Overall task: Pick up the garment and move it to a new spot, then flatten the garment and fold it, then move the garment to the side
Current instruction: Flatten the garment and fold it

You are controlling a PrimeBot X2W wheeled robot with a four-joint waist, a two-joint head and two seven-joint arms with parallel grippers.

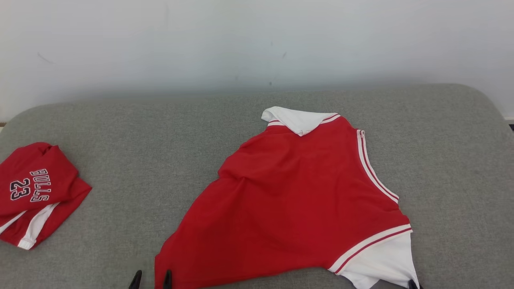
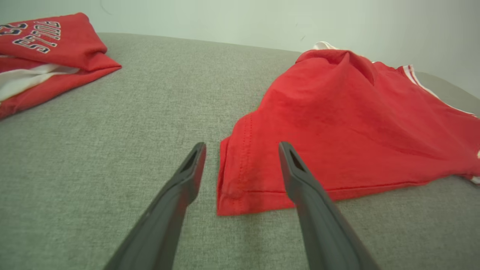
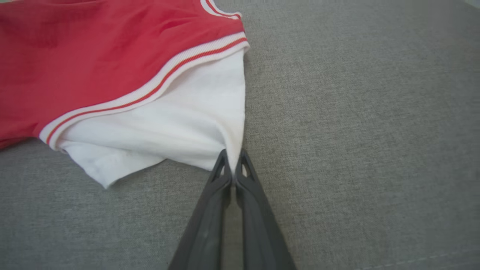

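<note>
Closest, right claw (image 3: 233,157): fingers pressed together, pinching the tip of a sleeve; in the head view it sits at 5 o'clock, on the bottom edge.
white sleeve (image 3: 180,127): pulled to a peak at the pinch, then fans out toward 11 o'clock in the right wrist view, up to a red-and-white striped band.
left claw (image 2: 243,148): fingers wide apart, gripping nothing; at 7 o'clock in the head view.
hem corner (image 2: 240,187): lies between the spread fingers, one finger over red cloth and the other over bare surface; I cannot tell whether either touches.
red cotton jersey with white sleeves and striped trim (image 1: 297,200): spread but rumpled mid-surface, reaching from the two claws back to a turned-over white sleeve at 12 o'clock.
long axis: by my reading, hem to shoulders runs roughly 8 to 3 o'clock, and the near edge spans claw to claw.
deciding relation: the right end is already gripped; the free corner lies dead ahead of the left claw, the nearer arm.
grey fabric-covered counter (image 1: 120,132): carries everything.
folded red jersey lettered BULLS 23 (image 1: 36,188): at 9 o'clock, well apart.
pale wall (image 1: 257,40): behind, at 12 o'clock.
</note>
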